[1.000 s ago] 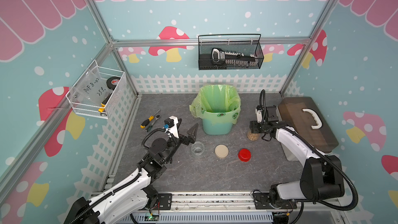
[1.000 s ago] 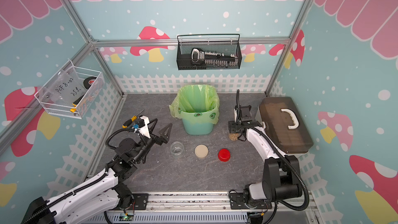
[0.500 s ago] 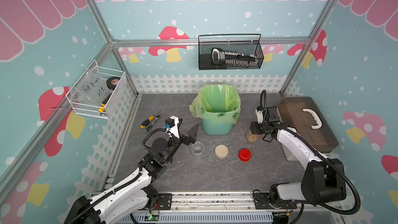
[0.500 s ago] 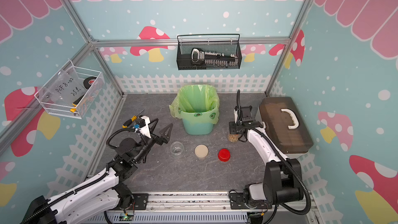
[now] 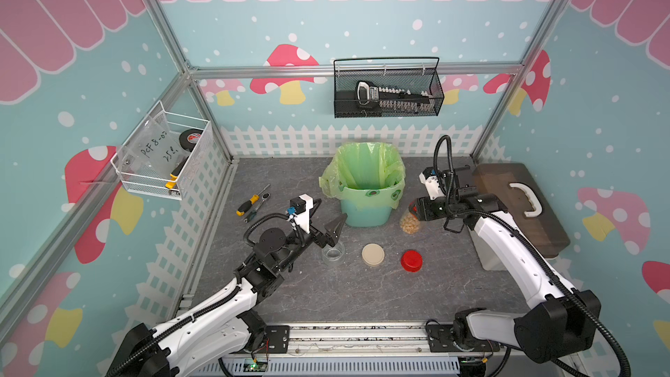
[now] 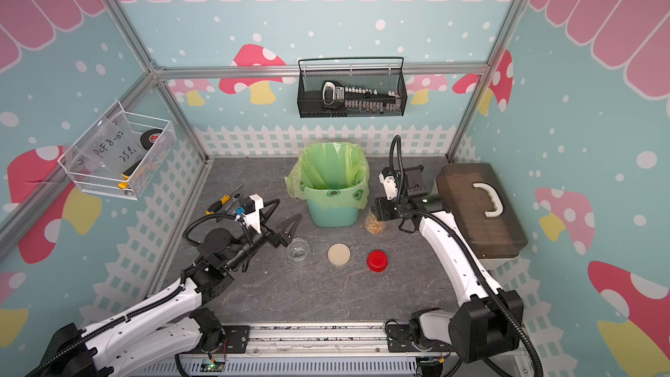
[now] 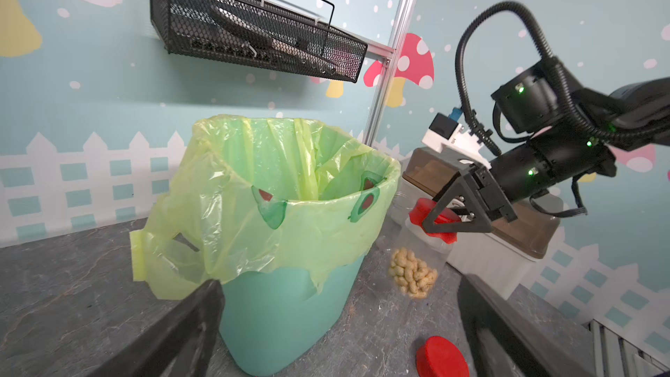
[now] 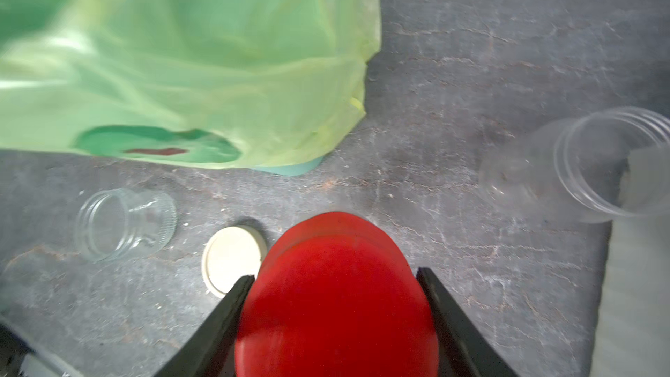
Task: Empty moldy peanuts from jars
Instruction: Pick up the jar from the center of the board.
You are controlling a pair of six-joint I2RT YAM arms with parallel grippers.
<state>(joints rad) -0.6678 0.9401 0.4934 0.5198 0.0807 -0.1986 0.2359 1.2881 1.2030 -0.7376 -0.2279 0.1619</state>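
A clear jar [image 5: 409,224] [image 6: 375,225] holding moldy peanuts [image 7: 411,276] is just right of the teal bin. My right gripper [image 5: 416,208] [image 8: 335,279] is shut on that jar's red lid [image 8: 335,295] [image 7: 422,208], and its base is off the table. My left gripper [image 5: 335,228] [image 6: 290,228] hangs open and empty above an empty lidless jar [image 5: 333,253] [image 8: 125,224]. Another empty jar [image 8: 598,172] sits off to the side. A beige lid [image 5: 372,254] and a red lid [image 5: 411,260] [image 7: 440,357] lie loose on the table.
The teal bin with a green bag [image 5: 366,179] [image 6: 331,175] stands at the back middle. A brown-lidded toolbox [image 5: 518,208] fills the right side. Screwdrivers [image 5: 250,204] lie at the back left. Wire baskets hang on the left wall [image 5: 163,157] and back wall [image 5: 388,92].
My right gripper has shut on the red lid, and it and the peanut jar have shifted toward the bin. The left arm has moved slightly to the right.
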